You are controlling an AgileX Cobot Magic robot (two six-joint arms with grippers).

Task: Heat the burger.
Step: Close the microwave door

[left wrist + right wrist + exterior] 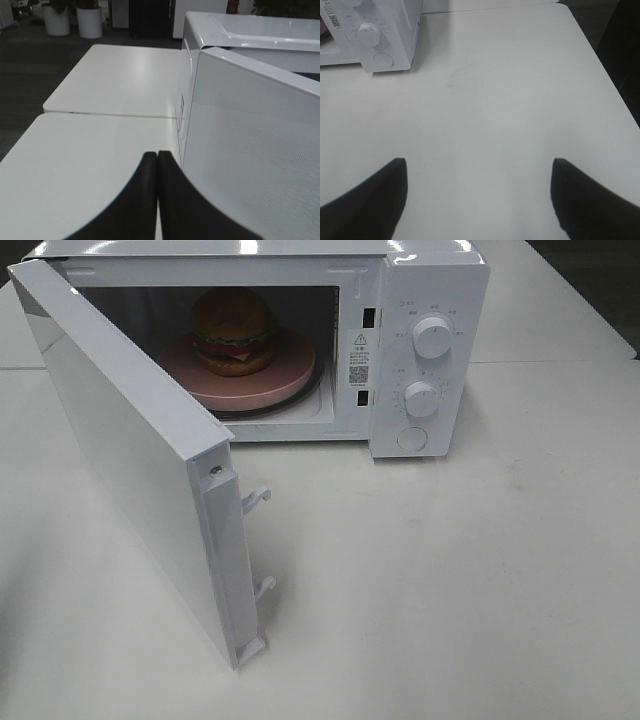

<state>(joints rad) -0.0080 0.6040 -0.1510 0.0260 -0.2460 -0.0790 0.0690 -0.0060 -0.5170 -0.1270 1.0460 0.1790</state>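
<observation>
Burger (233, 330) sits upright on the pink plate (290, 375), roughly centred on it, inside the microwave (430, 280) cavity. Plate sits low in the cavity. Door (120, 470) is swung wide open toward the left of the high view, latch hooks (258, 498) sticking out of its free edge. Burger shows only in the high camera.

Left gripper (158, 154): jaws pressed together, tips touching, nothing between them. It hangs over the table (480, 570) just beside the outer face of the open door. The door panel is between it and the cavity holding the burger. Whether it touches the door: can't tell.

Right gripper (478, 161): fingers spread wide, empty, only bare tabletop between them. It points toward the microwave's control-panel corner; lower knob (368, 34) and round button (383, 60) are in its view, well apart from the fingertips. Burger lies further in, past that front, well apart from this gripper too.
</observation>
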